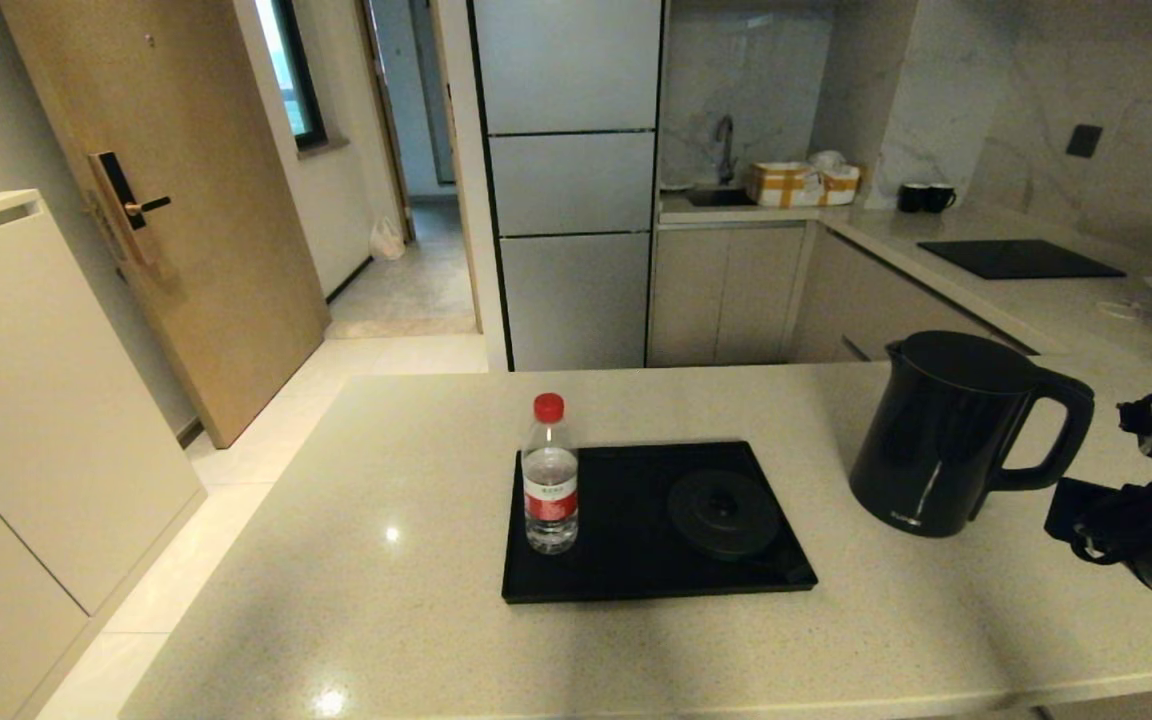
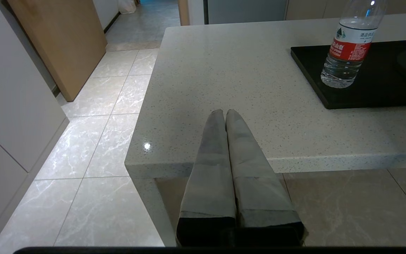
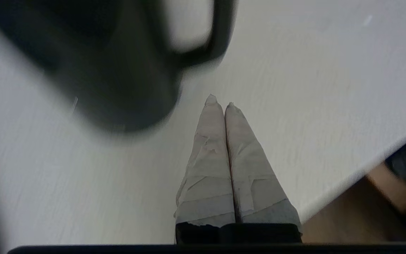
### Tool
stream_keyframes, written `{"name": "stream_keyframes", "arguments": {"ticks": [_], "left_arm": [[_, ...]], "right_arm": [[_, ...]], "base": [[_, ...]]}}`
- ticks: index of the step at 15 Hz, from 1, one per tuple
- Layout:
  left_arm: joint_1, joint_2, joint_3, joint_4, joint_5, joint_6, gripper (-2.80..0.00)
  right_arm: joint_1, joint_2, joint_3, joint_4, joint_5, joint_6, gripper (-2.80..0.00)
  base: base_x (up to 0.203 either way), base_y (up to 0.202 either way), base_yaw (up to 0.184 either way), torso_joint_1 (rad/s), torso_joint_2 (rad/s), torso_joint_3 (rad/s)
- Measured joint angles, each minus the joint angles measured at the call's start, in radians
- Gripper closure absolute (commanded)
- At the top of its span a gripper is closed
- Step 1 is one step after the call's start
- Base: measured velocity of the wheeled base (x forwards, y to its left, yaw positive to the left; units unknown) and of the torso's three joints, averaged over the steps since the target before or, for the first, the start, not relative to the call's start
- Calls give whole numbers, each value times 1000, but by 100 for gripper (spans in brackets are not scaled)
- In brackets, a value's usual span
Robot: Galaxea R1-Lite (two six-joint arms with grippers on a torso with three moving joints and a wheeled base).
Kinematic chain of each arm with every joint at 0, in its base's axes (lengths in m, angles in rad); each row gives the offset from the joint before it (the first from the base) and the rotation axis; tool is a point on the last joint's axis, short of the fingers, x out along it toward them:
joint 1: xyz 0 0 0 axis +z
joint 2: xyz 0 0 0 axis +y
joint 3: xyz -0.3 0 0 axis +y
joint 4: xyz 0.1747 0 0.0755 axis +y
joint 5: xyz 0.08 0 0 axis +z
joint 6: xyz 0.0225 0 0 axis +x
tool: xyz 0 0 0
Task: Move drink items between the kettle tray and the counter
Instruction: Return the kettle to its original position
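Observation:
The black kettle [image 1: 946, 440] stands on the beige counter [image 1: 386, 600], just right of the black tray [image 1: 636, 570]. The tray's round base disc [image 1: 723, 512] is bare. A clear water bottle [image 1: 549, 480] with a red cap stands upright on the tray's left edge; the left wrist view also shows this bottle [image 2: 347, 53]. My right gripper [image 3: 220, 100] is shut and empty, low over the counter beside the blurred kettle [image 3: 118, 63], under its handle. My left gripper [image 2: 225, 112] is shut and empty at the counter's near left corner, well short of the bottle.
A flat black cooktop panel [image 1: 1019, 258] lies on the far right worktop, with two black mugs [image 1: 926, 197] and a yellow-striped box [image 1: 801, 183] behind it. The counter's left edge drops to a tiled floor [image 1: 236, 480].

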Motion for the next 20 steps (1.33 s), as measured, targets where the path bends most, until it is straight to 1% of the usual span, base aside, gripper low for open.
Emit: {"name": "stream_keyframes", "arguments": {"ticks": [1, 2, 3, 4, 6, 7, 9, 13, 14, 16, 18, 19, 20], "left_arm": [[0, 0, 0, 0, 0, 0, 0], [0, 0, 0, 0, 0, 0, 0], [0, 0, 0, 0, 0, 0, 0], [0, 0, 0, 0, 0, 0, 0], [0, 0, 0, 0, 0, 0, 0], [0, 0, 0, 0, 0, 0, 0], [0, 0, 0, 0, 0, 0, 0], [0, 0, 0, 0, 0, 0, 0], [0, 0, 0, 0, 0, 0, 0], [0, 0, 0, 0, 0, 0, 0], [0, 0, 0, 0, 0, 0, 0], [0, 0, 0, 0, 0, 0, 0], [0, 0, 0, 0, 0, 0, 0]], "right_arm": [[-31, 43, 12, -106, 5, -19, 0], [-54, 71, 22, -175, 17, -28, 0], [-78, 90, 31, -203, 49, -30, 0], [-99, 103, 36, -210, 80, -31, 0], [-134, 119, 33, -203, 107, -31, 0], [-145, 124, 33, -204, 116, -30, 0], [-150, 128, 42, -202, 162, -30, 0], [-151, 120, 55, -128, 192, -29, 0], [-151, 110, 52, -98, 214, -27, 0], [-152, 74, 41, 1, 272, -17, 0], [-155, 42, 6, 111, 303, 19, 0], [-158, 33, -5, 144, 313, 30, -280], [-159, 26, -11, 147, 317, 35, -280]], "base": [[0, 0, 0, 0, 0, 0], [0, 0, 0, 0, 0, 0], [0, 0, 0, 0, 0, 0], [0, 0, 0, 0, 0, 0], [0, 0, 0, 0, 0, 0], [0, 0, 0, 0, 0, 0], [0, 0, 0, 0, 0, 0], [0, 0, 0, 0, 0, 0], [0, 0, 0, 0, 0, 0], [0, 0, 0, 0, 0, 0], [0, 0, 0, 0, 0, 0], [0, 0, 0, 0, 0, 0], [0, 0, 0, 0, 0, 0]]}}
